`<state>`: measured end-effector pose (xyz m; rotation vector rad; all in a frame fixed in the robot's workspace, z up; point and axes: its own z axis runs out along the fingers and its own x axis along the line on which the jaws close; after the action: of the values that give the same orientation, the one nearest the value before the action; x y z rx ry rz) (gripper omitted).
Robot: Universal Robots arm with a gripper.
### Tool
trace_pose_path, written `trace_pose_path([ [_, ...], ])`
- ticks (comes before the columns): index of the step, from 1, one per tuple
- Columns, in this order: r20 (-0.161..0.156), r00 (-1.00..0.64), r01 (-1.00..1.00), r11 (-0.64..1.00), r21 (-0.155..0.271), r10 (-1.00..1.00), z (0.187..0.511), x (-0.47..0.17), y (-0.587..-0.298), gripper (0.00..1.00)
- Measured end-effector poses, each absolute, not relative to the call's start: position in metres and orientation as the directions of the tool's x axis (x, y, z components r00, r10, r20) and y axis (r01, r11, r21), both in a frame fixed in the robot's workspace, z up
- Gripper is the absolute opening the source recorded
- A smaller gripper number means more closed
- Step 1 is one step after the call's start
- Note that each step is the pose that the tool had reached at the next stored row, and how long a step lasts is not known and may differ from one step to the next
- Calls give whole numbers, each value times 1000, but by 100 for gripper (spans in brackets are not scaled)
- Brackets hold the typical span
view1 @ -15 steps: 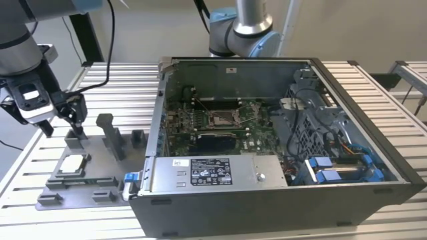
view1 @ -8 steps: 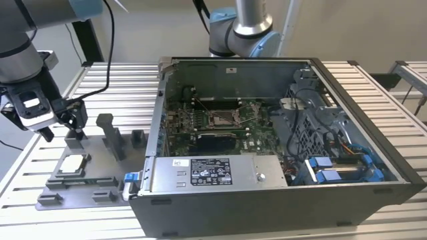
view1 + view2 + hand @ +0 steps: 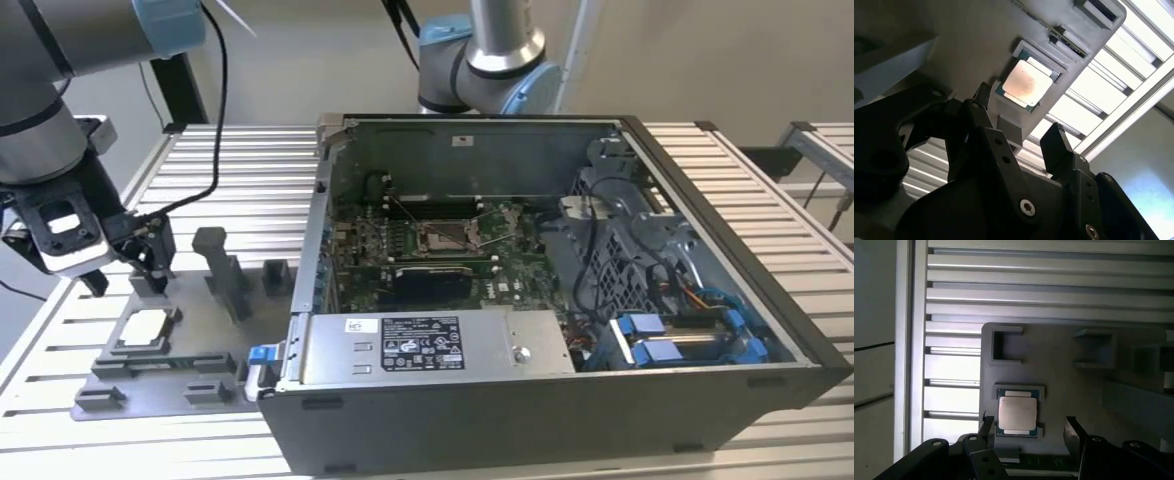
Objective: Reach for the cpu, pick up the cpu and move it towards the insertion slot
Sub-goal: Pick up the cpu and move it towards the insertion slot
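The hand [image 3: 128, 278] hangs released and empty near the counter's [image 3: 227, 170] edge at the exterior view's left, over the grey fixture plate [image 3: 200, 352] that lies there. Its two dark fingers [image 3: 1072, 429] stand spread apart with nothing between them.

The cpu [image 3: 150, 322] lies flat, pale face up, in a shallow square recess of the plate, close to the plate's edge on the exterior view's left. It is seated and untouched, so the pick-up is not yet done.

The relation that matters is how the hand lines up with the chip. In both wrist views the cpu [image 3: 1016, 413] sits just beyond the fingertips, below them and a little ahead, within the lane the open fingers frame. The gap between the fingers is wider than the chip. In the first wrist view the chip's sides run square to the line joining the two fingers, so no twist seems called for. The chip is close to square, so it offers no real long axis. I judge the hand near but clearly apart from the cpu [image 3: 1026, 85], with the reach well advanced.

The insertion slot [image 3: 445, 237], a shiny-framed square socket, sits on the board inside the open computer case [image 3: 534, 410], well apart from the hand toward the exterior view's right.
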<state>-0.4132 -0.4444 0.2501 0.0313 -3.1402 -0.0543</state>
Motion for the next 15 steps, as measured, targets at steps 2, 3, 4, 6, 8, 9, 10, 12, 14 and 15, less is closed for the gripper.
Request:
trace_pose_path([
  [2,-1,-1000,-20,999,34,-20,247,-415,-445,100],
  [3,-1,-1000,-20,999,34,-20,245,-416,-445,100],
  [4,-1,-1000,-20,999,34,-20,243,-417,-445,100],
  [6,-1,-1000,-20,999,33,-20,240,-418,-445,100],
  [8,-2,-1000,-19,999,32,-19,236,-418,-445,100],
  [9,-2,-1000,-19,999,32,-19,235,-418,-445,100],
  [10,-2,-1000,-19,999,32,-19,233,-418,-445,100],
  [12,-1,-1000,-19,999,32,-19,230,-418,-445,100],
  [14,-2,-1000,-19,999,32,-19,226,-418,-445,100],
  [15,-2,-1000,-18,999,32,-18,225,-418,-445,100],
])
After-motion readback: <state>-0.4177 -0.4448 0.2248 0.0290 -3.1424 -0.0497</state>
